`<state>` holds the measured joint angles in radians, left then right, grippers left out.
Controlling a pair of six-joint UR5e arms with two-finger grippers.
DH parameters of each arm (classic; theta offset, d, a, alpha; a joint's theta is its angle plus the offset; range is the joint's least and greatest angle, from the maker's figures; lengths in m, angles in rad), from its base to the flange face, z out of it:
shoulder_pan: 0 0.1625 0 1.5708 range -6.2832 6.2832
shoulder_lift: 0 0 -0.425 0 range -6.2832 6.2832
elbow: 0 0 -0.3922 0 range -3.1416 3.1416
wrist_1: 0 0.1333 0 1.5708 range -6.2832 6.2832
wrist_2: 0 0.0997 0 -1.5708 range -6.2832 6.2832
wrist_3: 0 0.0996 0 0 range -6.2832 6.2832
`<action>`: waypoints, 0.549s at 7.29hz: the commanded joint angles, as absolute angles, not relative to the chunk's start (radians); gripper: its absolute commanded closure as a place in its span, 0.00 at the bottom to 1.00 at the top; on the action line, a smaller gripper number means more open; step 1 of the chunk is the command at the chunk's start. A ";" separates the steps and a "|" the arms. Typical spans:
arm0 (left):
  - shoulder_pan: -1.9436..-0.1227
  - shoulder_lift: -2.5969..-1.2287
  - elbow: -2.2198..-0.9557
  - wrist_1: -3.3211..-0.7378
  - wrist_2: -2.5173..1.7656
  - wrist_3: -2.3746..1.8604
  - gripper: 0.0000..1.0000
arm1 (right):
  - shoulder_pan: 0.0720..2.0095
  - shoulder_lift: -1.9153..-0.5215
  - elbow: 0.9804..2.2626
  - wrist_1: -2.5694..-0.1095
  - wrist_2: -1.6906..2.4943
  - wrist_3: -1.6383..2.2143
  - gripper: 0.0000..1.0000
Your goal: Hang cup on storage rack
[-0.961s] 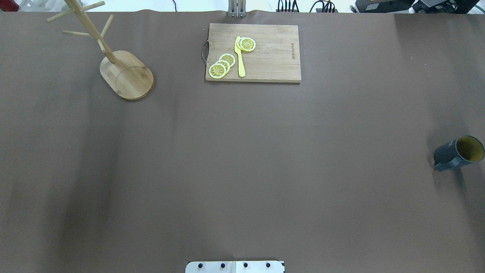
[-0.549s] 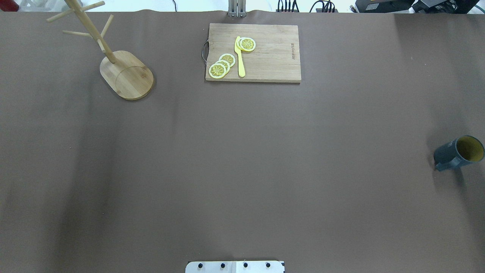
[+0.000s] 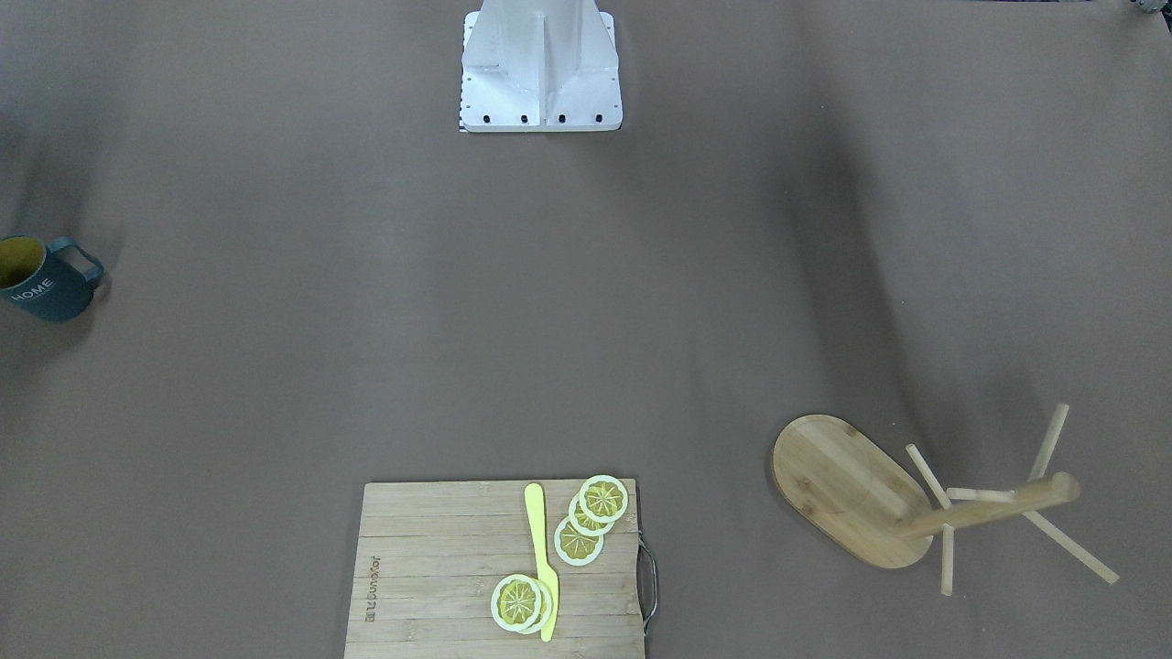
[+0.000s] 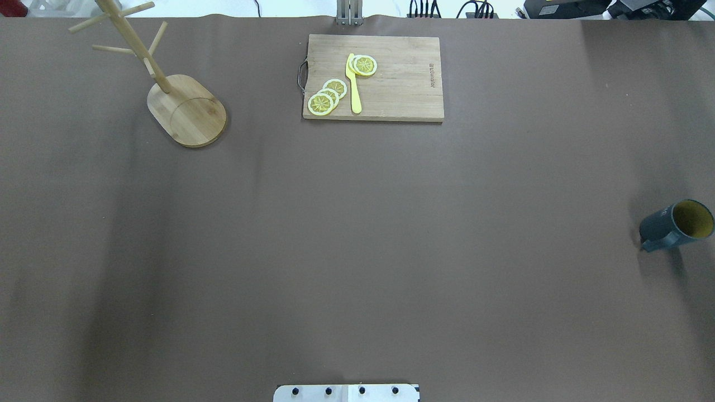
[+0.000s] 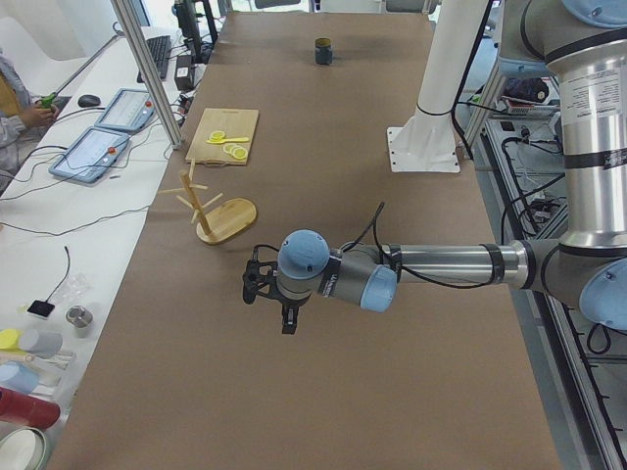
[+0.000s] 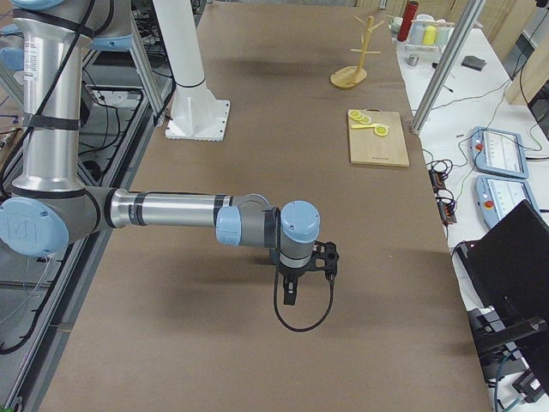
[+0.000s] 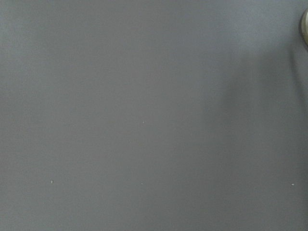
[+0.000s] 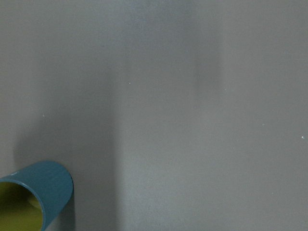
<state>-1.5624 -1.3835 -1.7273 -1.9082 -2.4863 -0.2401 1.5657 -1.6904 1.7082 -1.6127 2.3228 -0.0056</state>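
Since the left jaws and the right jaws show only in the side views, I cannot tell how far open they are, but they hold nothing. The left arm [image 5: 431, 264] and the right arm [image 6: 171, 210] each reach out low over the brown table [image 4: 357, 251], jaws pointing down. From the right wrist camera I see much of the cup [image 8: 45, 190] in the bottom left corner, so it is close to the right jaws but off to one side.

The cup [image 4: 673, 226] stands upright near the table's right end, with its handle turned toward the robot's side. A wide stretch of table lies between it and the storage rack [image 4: 187, 111], which stands far left, close to the far edge. The cutting board [image 4: 391, 84] lies at the far edge in the middle, with lemon slices [image 4: 327, 95] and a yellow knife [image 4: 353, 84] on it.
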 commanded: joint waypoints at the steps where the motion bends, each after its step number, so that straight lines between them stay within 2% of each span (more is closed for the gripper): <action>1: -1.563 -1.382 -1.730 -1.913 -2.488 -0.241 0.02 | 1.565 -1.690 1.712 -1.614 2.357 -0.002 0.00; 4: -1.563 -1.384 -1.730 -1.913 -2.488 -0.241 0.02 | 1.540 -1.689 1.712 -1.612 2.393 -0.005 0.00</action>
<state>-1.5627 -1.3830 -1.7295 -1.9128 -2.4881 -0.2408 1.5536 -1.6892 1.7131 -1.6124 2.3780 -0.0032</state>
